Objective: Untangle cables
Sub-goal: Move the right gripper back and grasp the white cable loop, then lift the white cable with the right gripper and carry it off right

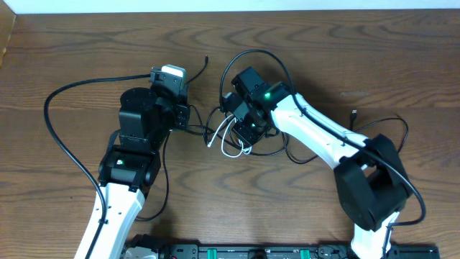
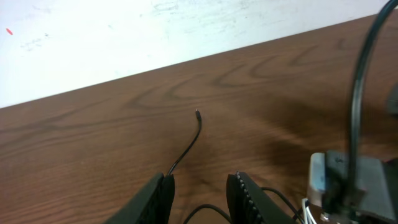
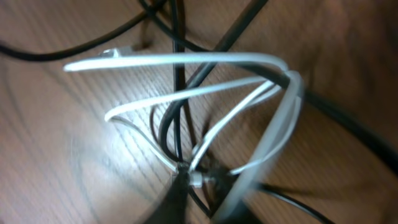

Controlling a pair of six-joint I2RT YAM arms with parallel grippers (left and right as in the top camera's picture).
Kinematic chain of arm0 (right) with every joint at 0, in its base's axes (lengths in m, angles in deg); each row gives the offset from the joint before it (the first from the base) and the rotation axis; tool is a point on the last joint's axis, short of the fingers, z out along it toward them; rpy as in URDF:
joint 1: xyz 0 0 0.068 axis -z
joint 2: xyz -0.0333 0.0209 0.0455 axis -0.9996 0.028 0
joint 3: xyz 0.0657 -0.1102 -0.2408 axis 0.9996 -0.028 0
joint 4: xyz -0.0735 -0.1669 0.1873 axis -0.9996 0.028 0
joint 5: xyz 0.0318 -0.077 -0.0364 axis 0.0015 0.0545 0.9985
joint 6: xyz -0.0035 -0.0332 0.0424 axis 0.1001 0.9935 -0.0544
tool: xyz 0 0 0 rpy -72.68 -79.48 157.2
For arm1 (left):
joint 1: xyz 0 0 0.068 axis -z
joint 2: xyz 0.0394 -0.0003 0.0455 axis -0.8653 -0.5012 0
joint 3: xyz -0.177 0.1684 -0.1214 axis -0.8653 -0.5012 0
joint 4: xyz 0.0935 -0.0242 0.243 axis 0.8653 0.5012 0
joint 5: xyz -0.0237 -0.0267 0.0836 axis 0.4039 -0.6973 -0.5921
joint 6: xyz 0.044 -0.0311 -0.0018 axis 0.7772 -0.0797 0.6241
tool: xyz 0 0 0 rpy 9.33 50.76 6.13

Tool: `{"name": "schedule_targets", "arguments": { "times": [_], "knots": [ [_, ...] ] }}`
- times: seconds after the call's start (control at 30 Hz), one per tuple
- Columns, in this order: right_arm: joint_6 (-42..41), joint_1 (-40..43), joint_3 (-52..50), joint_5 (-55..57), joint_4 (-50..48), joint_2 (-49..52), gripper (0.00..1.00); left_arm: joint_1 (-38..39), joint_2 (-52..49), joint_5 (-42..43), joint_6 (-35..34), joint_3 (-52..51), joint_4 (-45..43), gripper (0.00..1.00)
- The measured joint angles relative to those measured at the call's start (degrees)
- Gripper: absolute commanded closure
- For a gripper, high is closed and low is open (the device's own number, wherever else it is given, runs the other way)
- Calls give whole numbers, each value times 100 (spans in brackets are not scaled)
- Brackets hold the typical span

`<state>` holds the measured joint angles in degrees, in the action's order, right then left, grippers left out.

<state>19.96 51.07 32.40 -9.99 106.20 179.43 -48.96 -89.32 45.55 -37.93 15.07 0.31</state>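
Observation:
The cables (image 1: 224, 138) lie knotted on the wooden table between my two grippers, black strands mixed with white loops (image 1: 231, 149). My right gripper (image 1: 244, 133) is down on the knot. In the right wrist view its fingertips (image 3: 193, 180) are shut on white strands (image 3: 186, 59) and a thin black strand (image 3: 177, 93) where they bunch together. My left gripper (image 1: 183, 115) sits just left of the knot, its jaws (image 2: 202, 199) apart. One thin black cable (image 2: 189, 140) runs from beside the left finger (image 2: 158, 199) out to a free plug tip. A black loop lies low between the jaws.
Thick black arm wires (image 1: 251, 54) arc at the left (image 1: 54, 122) and above the right wrist. Another thin black cord with a plug tip (image 1: 355, 114) lies at the right by the right arm's elbow. The right gripper's body (image 2: 348, 180) is close on the left gripper's right.

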Motion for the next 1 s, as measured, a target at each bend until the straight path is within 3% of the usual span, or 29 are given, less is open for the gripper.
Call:
{"name": "schedule_targets", "arguments": {
  "times": [0.2,0.33,0.57,1.0],
  "knots": [
    [-291,0,4,50,72,55,99,0,0,0,0,0,0,67],
    [-398,2,216,68,671,55,99,0,0,2,0,0,2,67],
    [-474,35,1615,450,1766,-247,99,0,0,0,0,0,4,67],
    [-476,35,3224,1729,1917,-1215,99,0,-109,2,0,0,208,67]
  ]
}}
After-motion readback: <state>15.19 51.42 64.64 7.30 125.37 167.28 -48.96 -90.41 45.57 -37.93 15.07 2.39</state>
